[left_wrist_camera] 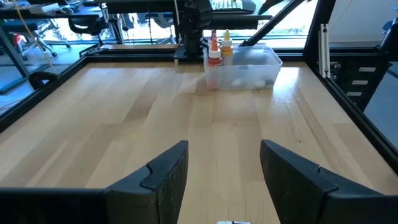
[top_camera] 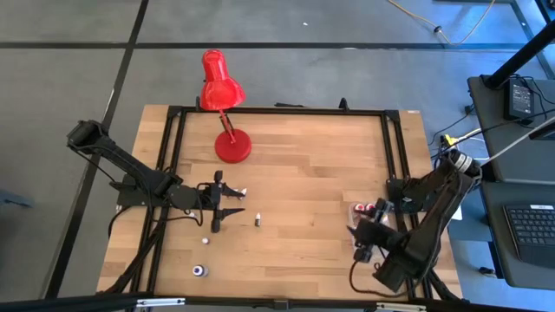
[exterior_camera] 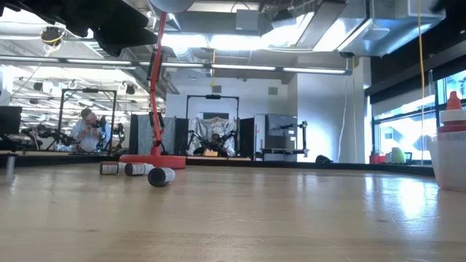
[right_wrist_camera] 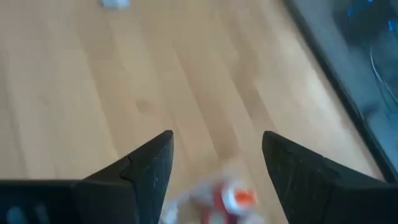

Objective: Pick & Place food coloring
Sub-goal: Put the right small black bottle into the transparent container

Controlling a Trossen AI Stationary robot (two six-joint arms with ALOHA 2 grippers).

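Left gripper (left_wrist_camera: 221, 180) fingers nearest, jaws spread and empty over bare wood table (top_camera: 312, 173), food coloring bottles (top_camera: 257, 220) lying nearby, right gripper (right_wrist_camera: 214, 177) spread above tub (left_wrist_camera: 242, 68), red lamp (top_camera: 224, 104) behind.

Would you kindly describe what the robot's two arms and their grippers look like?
Both arms are dark, nearly black, jointed links with black cables trailing from them. The left gripper and right gripper each have two broad, matte dark fingers, wedge-shaped and tapering toward blunt tips. No markings or labels are visible on them.
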